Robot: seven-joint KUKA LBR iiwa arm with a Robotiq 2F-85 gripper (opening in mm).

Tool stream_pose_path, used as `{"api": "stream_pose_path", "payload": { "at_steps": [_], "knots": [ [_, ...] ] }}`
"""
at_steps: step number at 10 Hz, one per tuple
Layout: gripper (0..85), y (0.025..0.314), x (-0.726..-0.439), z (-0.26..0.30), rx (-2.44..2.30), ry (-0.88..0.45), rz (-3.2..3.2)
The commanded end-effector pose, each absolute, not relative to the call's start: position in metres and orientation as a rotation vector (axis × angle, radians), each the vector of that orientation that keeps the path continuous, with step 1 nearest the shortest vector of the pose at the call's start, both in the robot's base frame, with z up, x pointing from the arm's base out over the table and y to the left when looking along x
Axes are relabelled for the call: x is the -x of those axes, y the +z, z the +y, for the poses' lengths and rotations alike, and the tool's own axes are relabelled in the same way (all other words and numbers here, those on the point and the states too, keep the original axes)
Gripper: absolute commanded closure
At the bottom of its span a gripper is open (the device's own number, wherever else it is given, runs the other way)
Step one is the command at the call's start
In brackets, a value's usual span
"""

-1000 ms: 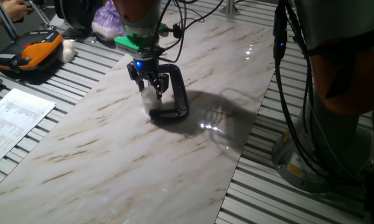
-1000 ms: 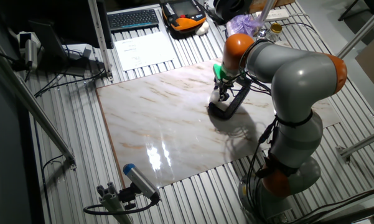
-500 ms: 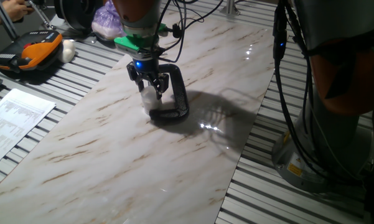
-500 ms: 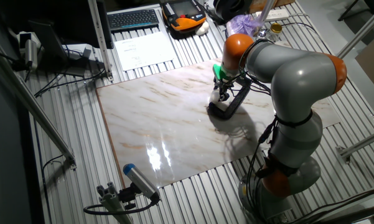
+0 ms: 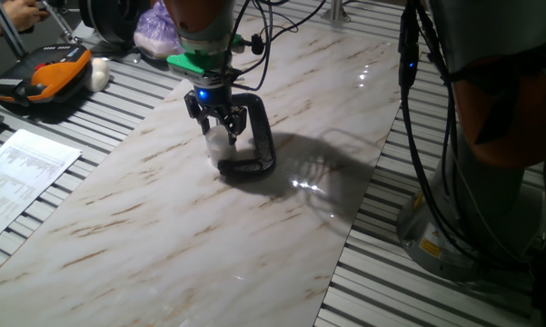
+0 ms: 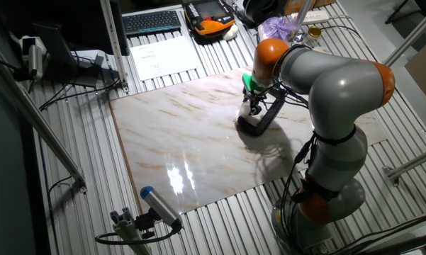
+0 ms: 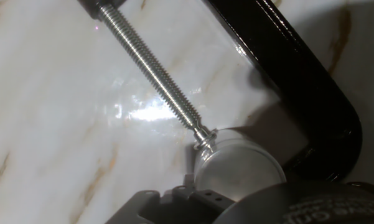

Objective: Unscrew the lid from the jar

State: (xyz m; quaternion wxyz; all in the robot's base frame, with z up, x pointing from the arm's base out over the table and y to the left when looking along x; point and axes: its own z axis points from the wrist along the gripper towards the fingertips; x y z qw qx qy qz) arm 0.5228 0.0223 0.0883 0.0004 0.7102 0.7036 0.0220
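The tiny clear jar (image 5: pixel 221 145) stands on the marble board, held in the black C-clamp (image 5: pixel 259 136). Its whitish lid (image 7: pixel 236 167) shows in the hand view, with the clamp's metal screw (image 7: pixel 152 68) pressing against the jar's side. My gripper (image 5: pixel 221 127) points straight down over the jar, with a finger on each side of the lid, shut on it. In the other fixed view the gripper (image 6: pixel 254 108) stands over the clamp (image 6: pixel 262 120), and the jar shows as a small whitish shape. The jar's body is mostly hidden by the lid and fingers in the hand view.
An orange and black device (image 5: pixel 41 77), a printed sheet (image 5: pixel 18 173) and a purple bag (image 5: pixel 154 27) lie left of the marble board (image 5: pixel 209 227). The arm's grey base (image 5: pixel 491 145) stands at the right. A keyboard (image 6: pixel 152 21) lies at the back.
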Motion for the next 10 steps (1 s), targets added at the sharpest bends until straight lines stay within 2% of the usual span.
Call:
{"api": "stream_pose_path", "payload": {
  "at_steps": [1,10],
  "knots": [
    [51.0,0.0883,-0.5227,0.0221,-2.222,0.067,2.219],
    [51.0,0.0889,-0.5228,0.0223,-2.096,0.044,2.331]
  ]
}}
